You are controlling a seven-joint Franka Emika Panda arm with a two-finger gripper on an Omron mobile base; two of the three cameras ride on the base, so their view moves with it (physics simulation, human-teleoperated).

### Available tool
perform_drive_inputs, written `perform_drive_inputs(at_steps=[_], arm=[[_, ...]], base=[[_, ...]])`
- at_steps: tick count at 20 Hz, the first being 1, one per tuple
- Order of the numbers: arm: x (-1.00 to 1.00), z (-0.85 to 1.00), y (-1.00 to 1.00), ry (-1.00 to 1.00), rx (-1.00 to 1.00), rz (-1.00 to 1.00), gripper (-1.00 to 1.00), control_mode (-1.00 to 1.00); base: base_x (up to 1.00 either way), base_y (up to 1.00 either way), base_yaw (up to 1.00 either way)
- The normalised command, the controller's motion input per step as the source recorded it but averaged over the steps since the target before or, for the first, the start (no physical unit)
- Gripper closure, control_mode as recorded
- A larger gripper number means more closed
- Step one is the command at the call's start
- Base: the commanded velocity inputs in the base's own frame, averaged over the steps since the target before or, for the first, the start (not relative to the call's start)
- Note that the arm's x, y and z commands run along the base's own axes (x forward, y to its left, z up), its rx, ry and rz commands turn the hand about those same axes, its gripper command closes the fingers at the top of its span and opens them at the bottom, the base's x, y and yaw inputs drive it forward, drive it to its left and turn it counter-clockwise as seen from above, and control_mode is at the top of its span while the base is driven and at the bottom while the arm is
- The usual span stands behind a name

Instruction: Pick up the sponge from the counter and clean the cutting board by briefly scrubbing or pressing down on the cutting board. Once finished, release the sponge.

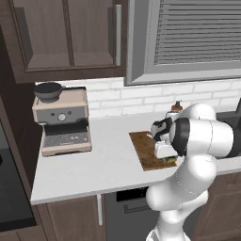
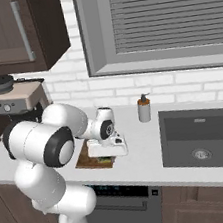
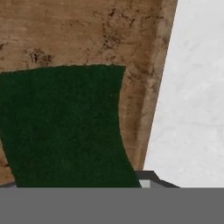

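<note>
Green scrubby side up, the sponge (image 3: 65, 127) sits flat on the wooden cutting board (image 3: 78, 30), near its edge, pale counter (image 3: 192, 100) at 3 o'clock in my hand view. I reckon pickup's done and I'm mid-scrub; only letting go remains. Can't tell if my gripper (image 2: 107, 149) is clenched. Sponge's long axis seems to run 12 to 6.
</note>
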Motion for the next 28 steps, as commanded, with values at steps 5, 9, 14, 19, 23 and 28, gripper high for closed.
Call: perform_drive_inputs(at_steps=[5, 9, 14, 19, 23, 28], arm=[[0.03, -0.50, -0.02, -0.45, 0.00, 0.04, 1.00, -1.00], [0.05, -0.39, 0.00, -0.52, 0.00, 0.06, 1.00, -1.00], [0.21, -0.39, 0.07, -0.30, 0.00, 0.06, 1.00, -1.00], [0.16, -0.14, 0.25, -0.10, -0.04, 0.04, 1.00, -1.00], [0.04, 0.12, 0.31, 0.00, -0.14, 0.01, 1.00, -1.00], [-0.06, 0.27, 0.59, -0.09, -0.11, 0.08, 1.00, -1.00]], base=[[0.00, 0.00, 0.00], [0.00, 0.00, 0.00], [0.00, 0.00, 0.00], [0.00, 0.00, 0.00], [0.00, 0.00, 0.00], [0.00, 0.00, 0.00]])
